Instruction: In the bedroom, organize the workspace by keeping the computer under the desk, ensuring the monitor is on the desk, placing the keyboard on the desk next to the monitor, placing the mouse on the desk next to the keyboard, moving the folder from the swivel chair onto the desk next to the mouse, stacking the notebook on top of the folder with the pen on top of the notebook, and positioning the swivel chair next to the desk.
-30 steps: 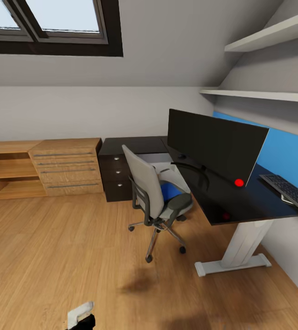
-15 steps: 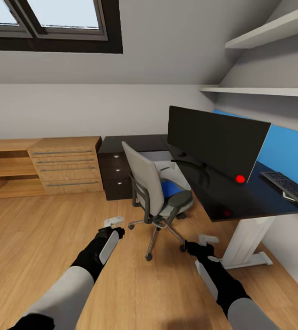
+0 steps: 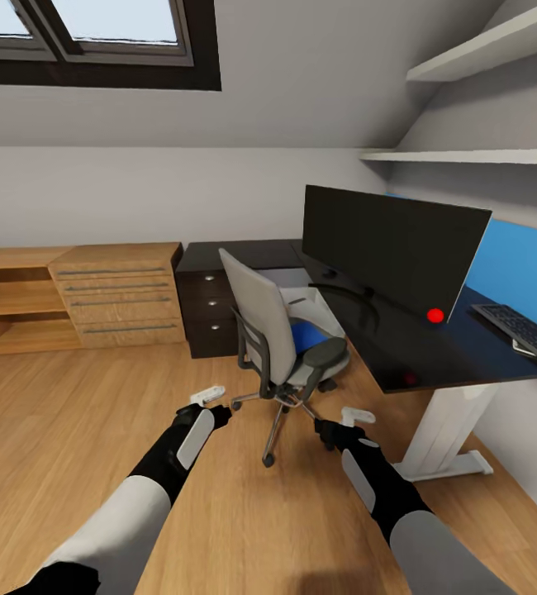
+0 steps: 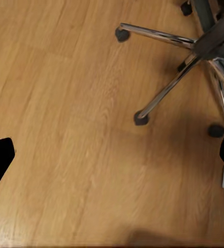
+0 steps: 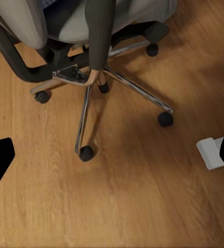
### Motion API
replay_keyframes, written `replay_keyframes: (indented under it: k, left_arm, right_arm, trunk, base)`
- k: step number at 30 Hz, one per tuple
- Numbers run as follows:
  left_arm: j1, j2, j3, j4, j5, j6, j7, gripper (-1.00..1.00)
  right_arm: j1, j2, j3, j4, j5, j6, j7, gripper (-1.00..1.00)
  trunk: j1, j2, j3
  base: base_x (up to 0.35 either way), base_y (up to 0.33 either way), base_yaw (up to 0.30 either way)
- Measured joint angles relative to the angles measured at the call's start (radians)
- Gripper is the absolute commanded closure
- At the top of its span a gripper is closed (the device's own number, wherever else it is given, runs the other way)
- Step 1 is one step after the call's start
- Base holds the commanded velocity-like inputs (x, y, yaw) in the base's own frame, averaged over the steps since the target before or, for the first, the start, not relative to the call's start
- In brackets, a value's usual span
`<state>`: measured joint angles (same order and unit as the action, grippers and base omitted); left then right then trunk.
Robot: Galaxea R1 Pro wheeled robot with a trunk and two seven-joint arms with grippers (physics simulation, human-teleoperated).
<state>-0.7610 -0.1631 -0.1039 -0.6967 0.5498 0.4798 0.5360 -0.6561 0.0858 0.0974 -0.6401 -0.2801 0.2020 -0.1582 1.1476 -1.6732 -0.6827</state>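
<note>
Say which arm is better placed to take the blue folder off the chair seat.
Probably the right. The right gripper hovers nearer the open side of the swivel chair where the folder shows; the left gripper faces the backrest.

Warm wood, grey walls, black gloss and one strip of bright blue.

Light honey wood floor (image 3: 95,413) with fine grain; drawer chest (image 3: 120,293) at left the same tone, grey handles. Pale grey walls, dark-framed skylight (image 3: 95,41) at upper left. Bench (image 3: 434,355) top glossy black, leg white, drawer unit black with silver knobs. Monitor (image 3: 384,248) black with a red dot. Wall panel (image 3: 520,277) at right bright blue. Keyboard (image 3: 529,330) grey with black keys. Swivel chair (image 3: 277,347) grey, black armrests, chrome base; folder (image 3: 306,335) on it blue. Arms black and pale grey; left tool (image 3: 206,393) and right tool (image 3: 353,416) white.
</note>
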Motion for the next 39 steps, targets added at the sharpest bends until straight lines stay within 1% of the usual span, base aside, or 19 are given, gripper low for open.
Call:
replay_keyframes:
  k: [5,6,7,9,12,14,16,18,21,22,23,24,28,32,34,36,38,39]
  left_arm:
    - [0.038,0.012,0.001,-0.008,0.001,-0.005,-0.001,-1.00]
    - [0.046,0.017,0.001,-0.013,0.001,-0.005,-0.001,-1.00]
    - [0.060,0.028,0.001,-0.030,0.002,-0.004,-0.001,-1.00]
    - [0.074,0.038,0.001,-0.063,0.003,-0.002,-0.001,-1.00]
    - [0.108,0.046,0.000,-0.141,0.005,0.001,0.000,-1.00]
    - [0.150,0.049,-0.002,-0.215,0.005,0.003,0.000,-1.00]
    - [0.207,0.050,-0.009,-0.306,0.005,0.005,0.001,-1.00]
    - [0.273,0.051,-0.026,-0.411,0.004,0.006,0.002,-1.00]
    - [0.375,0.054,-0.076,-0.573,0.002,0.008,0.005,-1.00]
    - [0.432,0.056,-0.112,-0.657,0.002,0.009,0.007,-1.00]
    - [0.460,0.057,-0.129,-0.687,0.001,0.009,0.008,-1.00]
    - [0.509,0.058,-0.160,-0.728,0.006,0.010,0.010,-1.00]
    - [0.543,0.058,-0.183,-0.724,0.010,0.012,0.009,-1.00]
    - [0.556,0.059,-0.193,-0.723,0.014,0.013,0.009,-1.00]
    - [0.561,0.063,-0.195,-0.722,0.016,0.014,0.009,-1.00]
    - [0.562,0.071,-0.196,-0.722,0.016,0.014,0.009,-1.00]
    - [0.564,0.086,-0.197,-0.724,0.016,0.014,0.009,-1.00]
    - [0.564,0.104,-0.198,-0.728,0.016,0.014,0.009,-1.00]
  right_arm:
    - [0.000,0.001,0.001,-0.002,-0.007,0.000,0.014,-1.00]
    - [0.000,0.001,0.001,-0.003,-0.007,0.000,0.016,-1.00]
    - [0.000,0.000,0.000,-0.005,-0.008,0.000,0.021,-1.00]
    - [0.000,0.000,0.000,-0.007,-0.008,-0.001,0.024,-1.00]
    - [0.000,-0.001,-0.002,-0.013,-0.008,-0.001,0.026,-1.00]
    - [0.001,-0.001,-0.002,-0.016,-0.009,-0.002,0.027,-1.00]
    - [0.001,-0.001,-0.002,-0.018,-0.008,-0.004,0.028,-1.00]
    - [0.002,-0.001,-0.002,-0.022,-0.008,-0.005,0.028,-1.00]
    - [0.002,-0.003,-0.003,-0.034,-0.008,-0.005,0.029,-1.00]
    - [0.003,-0.004,-0.004,-0.048,-0.008,-0.003,0.029,-1.00]
    - [0.004,-0.005,-0.004,-0.057,-0.009,-0.003,0.029,-1.00]
    - [0.007,-0.007,-0.004,-0.086,-0.008,-0.004,0.028,-1.00]
    - [0.015,-0.007,-0.005,-0.116,-0.008,-0.002,0.025,-1.00]
    - [0.021,-0.008,-0.005,-0.129,-0.011,0.003,0.024,-1.00]
    - [0.024,-0.009,-0.006,-0.134,-0.020,0.008,0.023,-1.00]
    - [0.027,-0.010,-0.007,-0.136,-0.029,0.010,0.023,-1.00]
    - [0.031,-0.012,-0.007,-0.138,-0.040,0.012,0.023,-1.00]
    - [0.036,-0.017,-0.007,-0.141,-0.050,0.016,0.023,-1.00]
  trunk:
    - [0.019,-0.035,-0.016]
    - [0.023,-0.042,-0.019]
    - [0.027,-0.049,-0.022]
    - [0.034,-0.063,-0.028]
    - [0.046,-0.084,-0.038]
    - [0.054,-0.098,-0.044]
    - [0.061,-0.112,-0.050]
    - [0.069,-0.126,-0.056]
    - [0.080,-0.147,-0.066]
    - [0.084,-0.154,-0.069]
    - [0.088,-0.161,-0.072]
    - [0.092,-0.168,-0.075]
    - [0.107,-0.196,-0.088]
    - [0.123,-0.224,-0.100]
    - [0.130,-0.238,-0.107]
    - [0.138,-0.252,-0.113]
    - [0.146,-0.266,-0.119]
    - [0.150,-0.273,-0.122]
  base:
    - [0.000,0.000,0.000]
    - [0.000,0.000,0.000]
    - [0.000,0.000,0.000]
    - [0.000,0.000,0.000]
    - [0.000,0.000,0.000]
    - [0.000,0.000,0.000]
    - [0.000,0.000,0.000]
    - [0.000,0.000,0.000]
    - [0.000,0.000,0.000]
    - [0.000,0.000,0.000]
    - [0.000,0.000,0.000]
    - [0.000,0.000,0.000]
    - [0.000,0.000,0.000]
    - [0.000,0.000,0.000]
    - [0.000,0.000,0.000]
    - [0.000,0.000,0.000]
    - [0.000,0.000,0.000]
    - [0.000,0.000,0.000]
